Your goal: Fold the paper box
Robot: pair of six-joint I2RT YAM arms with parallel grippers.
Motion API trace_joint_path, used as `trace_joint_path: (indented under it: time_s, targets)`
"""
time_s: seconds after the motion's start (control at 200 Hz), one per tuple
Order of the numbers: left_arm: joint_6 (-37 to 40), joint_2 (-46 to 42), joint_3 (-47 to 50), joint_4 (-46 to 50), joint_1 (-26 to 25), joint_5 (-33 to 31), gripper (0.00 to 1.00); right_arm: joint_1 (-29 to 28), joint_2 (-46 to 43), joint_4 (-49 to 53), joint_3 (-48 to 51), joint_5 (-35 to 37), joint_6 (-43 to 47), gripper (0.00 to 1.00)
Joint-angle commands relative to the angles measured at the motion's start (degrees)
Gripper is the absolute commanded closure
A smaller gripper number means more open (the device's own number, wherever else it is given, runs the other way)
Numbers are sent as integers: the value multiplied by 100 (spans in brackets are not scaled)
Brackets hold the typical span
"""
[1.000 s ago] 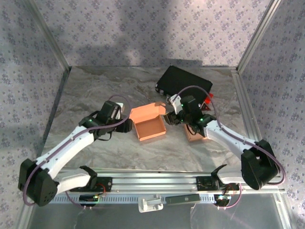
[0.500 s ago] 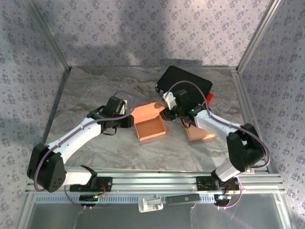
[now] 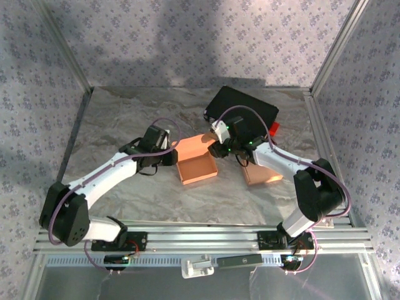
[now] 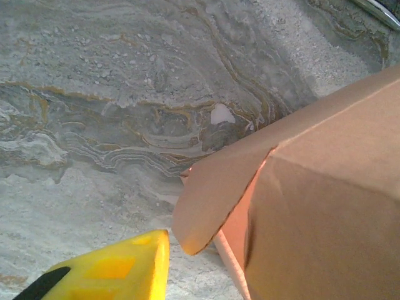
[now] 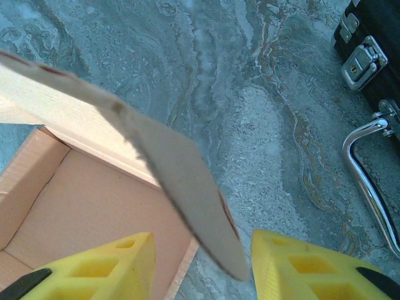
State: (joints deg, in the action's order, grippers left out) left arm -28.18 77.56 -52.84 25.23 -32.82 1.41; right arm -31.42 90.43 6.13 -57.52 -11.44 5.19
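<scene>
The orange paper box [image 3: 199,167] sits open in the middle of the marble table [image 3: 125,119]. The left gripper [image 3: 170,159] is at the box's 9 o'clock side. One yellow finger [image 4: 112,269] is just beside a rounded flap [image 4: 212,194]. The other finger is hidden, so I cannot tell if it pinches anything. The right gripper [image 3: 216,150] is at the box's 1 o'clock corner. Its two yellow fingers [image 5: 94,272] are spread apart, and a long flap [image 5: 169,162] hangs between them with a gap on each side.

What could go wrong? The paper looks thin and bendy. If the right fingers close on just the tip of the flap, it may slip out or get a bad crease. If one arm pulls without a good hold, the light box may slide or spin on the smooth table. It could bump the flat cardboard piece [image 3: 262,175] at its 3 o'clock. The black case [image 3: 244,111] at 1 o'clock is near the right arm, so a big swing might hit it.
</scene>
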Motion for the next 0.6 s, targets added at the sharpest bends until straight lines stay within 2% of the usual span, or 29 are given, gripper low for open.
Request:
trace_joint_path:
  time_s: [0.0,0.245,0.445,0.595]
  targets:
    - [-133,99,-248,-160,-56,-79,64,-63,-120,-38,87,-44,-169,55]
    - [-281,250,-366,-223,-216,-325,79,-196,-277,-201,324,63,-401,55]
    - [-477,274,-388,-241,-295,-658,86,-320,-330,-214,377,132,-602,56]
    - [-717,289,-337,-334,-348,-799,86,-390,-378,-343,493,109,-892,56]
